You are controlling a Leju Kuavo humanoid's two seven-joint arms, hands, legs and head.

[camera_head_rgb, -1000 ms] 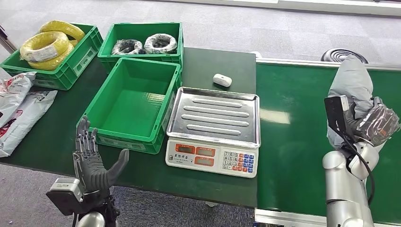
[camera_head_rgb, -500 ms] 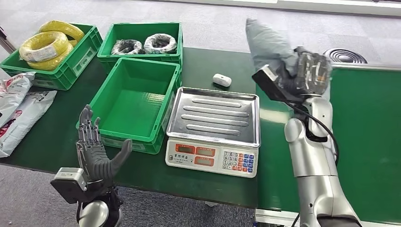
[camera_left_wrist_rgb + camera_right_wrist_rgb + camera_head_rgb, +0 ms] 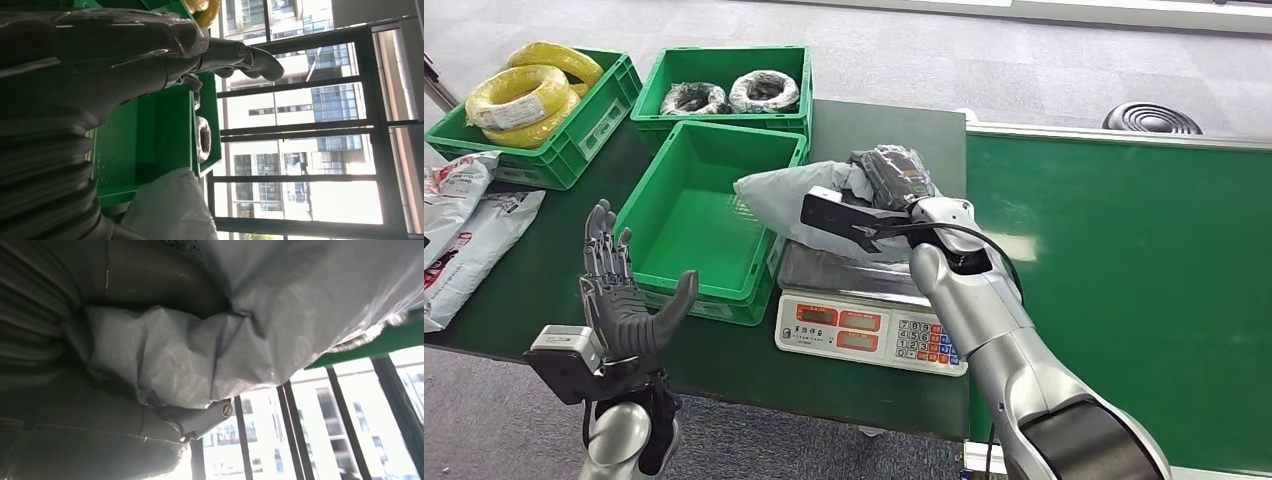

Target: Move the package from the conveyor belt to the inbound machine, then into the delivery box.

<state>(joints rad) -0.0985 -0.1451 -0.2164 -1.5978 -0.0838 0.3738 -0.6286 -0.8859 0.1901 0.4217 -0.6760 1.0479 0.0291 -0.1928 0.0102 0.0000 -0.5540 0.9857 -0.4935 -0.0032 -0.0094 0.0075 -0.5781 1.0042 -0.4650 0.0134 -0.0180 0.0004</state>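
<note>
Holding a crumpled grey plastic mailer package (image 3: 796, 198) over the steel-topped weighing scale (image 3: 871, 318), right hand (image 3: 892, 178) wrapped round it | left hand (image 3: 624, 305) spread wide, empty, by the tabletop (image 3: 524, 310) edge

**Plastic, steel and matt green**

Soft grey plastic film on the package (image 3: 779, 195), crumpled and faintly shiny, creased deep in the right wrist view (image 3: 200, 355). Clear glossy wrap over the dark right hand (image 3: 894, 175). Brushed silver metal on the right arm (image 3: 984, 310), smooth with dull highlights. Matt black, hard-looking plastic on the left hand (image 3: 619, 310). Ribbed stainless steel on the scale (image 3: 869, 325) tray, white plastic body below. Rigid green plastic on the crate (image 3: 694, 225), smooth with a slight sheen. Matt dark green surface on the conveyor belt (image 3: 1124, 260). Glossy yellow coating on the cable coils (image 3: 519, 100).
</note>
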